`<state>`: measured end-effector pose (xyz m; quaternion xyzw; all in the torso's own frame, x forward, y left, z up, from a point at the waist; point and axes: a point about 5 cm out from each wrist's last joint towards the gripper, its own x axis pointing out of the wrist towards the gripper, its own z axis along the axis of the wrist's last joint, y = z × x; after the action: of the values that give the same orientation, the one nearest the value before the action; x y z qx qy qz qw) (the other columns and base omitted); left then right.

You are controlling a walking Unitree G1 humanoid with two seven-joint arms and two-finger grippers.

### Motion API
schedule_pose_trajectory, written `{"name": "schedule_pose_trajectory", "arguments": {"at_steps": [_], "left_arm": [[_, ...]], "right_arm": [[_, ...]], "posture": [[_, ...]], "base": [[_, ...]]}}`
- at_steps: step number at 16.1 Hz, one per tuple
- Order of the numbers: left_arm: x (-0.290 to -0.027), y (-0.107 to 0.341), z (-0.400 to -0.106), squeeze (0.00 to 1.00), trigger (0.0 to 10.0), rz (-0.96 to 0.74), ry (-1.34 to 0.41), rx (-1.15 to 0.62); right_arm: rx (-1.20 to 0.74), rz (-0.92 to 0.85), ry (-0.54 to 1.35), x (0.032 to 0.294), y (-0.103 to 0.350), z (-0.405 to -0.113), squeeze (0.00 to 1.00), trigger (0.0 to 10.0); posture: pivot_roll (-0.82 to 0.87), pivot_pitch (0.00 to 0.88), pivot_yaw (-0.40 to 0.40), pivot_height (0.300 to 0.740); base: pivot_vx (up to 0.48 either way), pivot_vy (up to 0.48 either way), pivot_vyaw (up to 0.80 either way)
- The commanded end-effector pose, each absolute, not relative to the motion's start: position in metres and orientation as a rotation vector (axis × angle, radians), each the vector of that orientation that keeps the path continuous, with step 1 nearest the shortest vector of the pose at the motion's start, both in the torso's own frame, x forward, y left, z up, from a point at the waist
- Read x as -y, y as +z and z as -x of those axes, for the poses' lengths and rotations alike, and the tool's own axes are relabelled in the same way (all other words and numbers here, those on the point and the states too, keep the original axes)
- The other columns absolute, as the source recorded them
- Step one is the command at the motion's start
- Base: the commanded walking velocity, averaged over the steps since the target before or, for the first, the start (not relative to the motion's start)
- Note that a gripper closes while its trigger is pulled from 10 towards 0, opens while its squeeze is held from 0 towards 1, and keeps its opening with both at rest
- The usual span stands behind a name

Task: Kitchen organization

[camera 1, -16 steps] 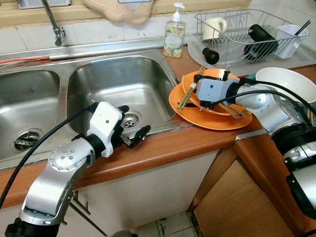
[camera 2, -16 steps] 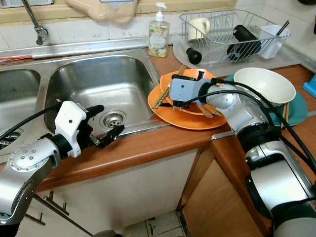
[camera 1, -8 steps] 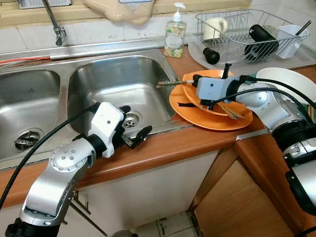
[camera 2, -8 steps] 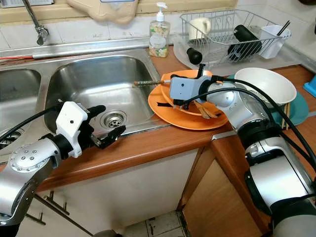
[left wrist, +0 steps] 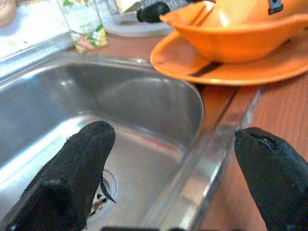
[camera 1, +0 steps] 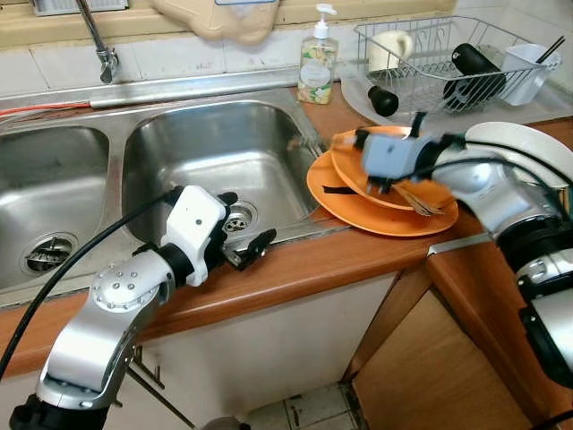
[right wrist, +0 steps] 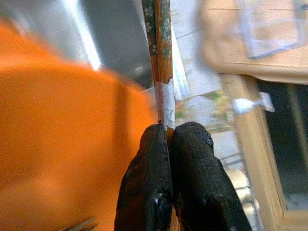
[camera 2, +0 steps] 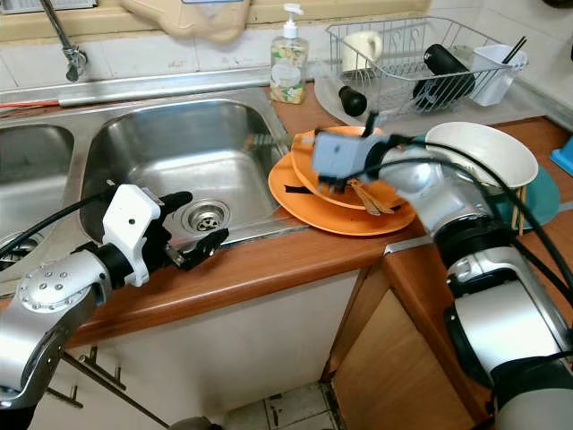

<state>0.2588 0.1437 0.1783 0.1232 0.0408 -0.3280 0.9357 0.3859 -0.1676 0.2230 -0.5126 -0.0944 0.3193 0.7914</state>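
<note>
**A:** How much room have you got around the sink edge?

**B:** Decent. Your left pincer (camera 1: 240, 253) hangs over the front lip of the steel sink (camera 1: 161, 152), fingers spread wide with nothing between them. One black finger (left wrist: 72, 178) sits over the basin, the other over the wooden desk (camera 1: 313, 264). The basin under it is smooth and bare apart from the round drain (camera 2: 205, 215). Past the rim, the orange plate (camera 1: 345, 202) sits right at the sink's corner, with an orange bowl (camera 1: 430, 190) stacked on it.

**A:** And the right one?

**B:** Your right pincer (right wrist: 171, 144) is up over that bowl, blurry in the head views. The wrist view shows its fingers pinched tight on a pair of wooden chopsticks (right wrist: 161, 57), patterned green near the far end with a white band just above the grip. They point out toward the sink.

**A:** Anything crowding you?

**B:** A white bowl (camera 2: 483, 152) sits just behind your right arm. The wire dish rack (camera 1: 443, 58) is at the back with a black bottle (camera 1: 474, 64) and a cup inside, and a soap dispenser (camera 1: 316, 63) stands between the rack and the sink. A tap (camera 1: 97, 40) is at the back wall.
</note>
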Motion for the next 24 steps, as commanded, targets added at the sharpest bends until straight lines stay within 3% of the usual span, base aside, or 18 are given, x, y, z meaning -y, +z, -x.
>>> {"name": "schedule_pose_trajectory", "arguments": {"at_steps": [1,2,5,8,11,12,13,17,18,19,22,23,24], "left_arm": [[-0.145,0.184,-0.262,0.00,10.0,-0.224,-0.668,-0.084],[-0.145,0.184,-0.262,0.00,10.0,-0.211,-0.671,-0.089],[-0.139,0.198,-0.266,0.00,10.0,-0.083,-0.731,-0.041],[-0.141,0.210,-0.275,0.00,10.0,-0.015,-0.719,0.007],[-0.137,0.227,-0.280,0.00,10.0,0.177,-0.848,0.038],[-0.136,0.230,-0.279,1.00,10.0,0.219,-0.890,0.047],[-0.136,0.233,-0.277,1.00,10.0,0.261,-0.935,0.057],[-0.137,0.248,-0.279,0.97,10.0,0.417,-1.014,0.125],[-0.137,0.250,-0.278,0.18,10.0,0.449,-1.032,0.135],[-0.138,0.250,-0.277,0.00,10.0,0.511,-1.067,0.143],[-0.132,0.243,-0.276,0.00,9.7,0.502,-1.113,0.107],[-0.129,0.240,-0.277,0.00,2.2,0.488,-1.125,0.098],[-0.128,0.240,-0.276,0.00,0.0,0.497,-1.144,0.102]], "right_arm": [[0.263,1.023,0.659,0.168,0.246,-0.388,0.00,0.0],[0.266,0.997,0.660,0.168,0.248,-0.388,0.00,0.0],[0.321,0.606,0.754,0.157,0.265,-0.374,0.00,0.0],[0.348,0.475,0.817,0.148,0.272,-0.361,0.00,0.0],[0.348,0.302,0.940,0.132,0.276,-0.329,0.00,0.0],[0.328,0.269,0.964,0.130,0.277,-0.320,0.00,0.0],[0.309,0.254,0.976,0.129,0.275,-0.314,0.00,0.0],[0.194,0.194,1.041,0.120,0.256,-0.280,0.00,0.0],[0.175,0.184,1.051,0.118,0.254,-0.275,0.00,0.0],[0.144,0.170,1.074,0.116,0.250,-0.267,0.00,0.0],[0.110,0.145,1.134,0.106,0.246,-0.255,0.00,0.0],[0.092,0.141,1.154,0.101,0.244,-0.252,0.00,0.0],[0.082,0.144,1.165,0.099,0.242,-0.251,0.00,0.0]], "posture": [[0.02,0.000,0.034,0.740],[0.02,0.000,0.035,0.740],[0.01,0.000,0.049,0.740],[0.00,0.000,0.060,0.740],[-0.01,0.000,0.069,0.740],[-0.01,0.000,0.070,0.740],[-0.01,0.000,0.073,0.740],[-0.01,0.000,0.065,0.740],[-0.01,0.000,0.068,0.740],[-0.01,0.000,0.068,0.740],[-0.01,0.000,0.071,0.740],[0.00,0.000,0.071,0.740],[0.00,0.000,0.075,0.740]], "base": [[0.000,0.000,0.00],[0.000,0.000,0.00],[0.000,0.000,0.00],[0.000,0.000,0.00],[0.000,0.000,0.00],[0.000,0.000,0.00],[0.000,0.000,0.00],[0.000,0.000,0.00],[0.000,0.000,0.00],[0.000,0.000,0.00],[0.000,0.000,0.00],[0.000,0.000,0.00],[0.000,0.000,0.00]]}}
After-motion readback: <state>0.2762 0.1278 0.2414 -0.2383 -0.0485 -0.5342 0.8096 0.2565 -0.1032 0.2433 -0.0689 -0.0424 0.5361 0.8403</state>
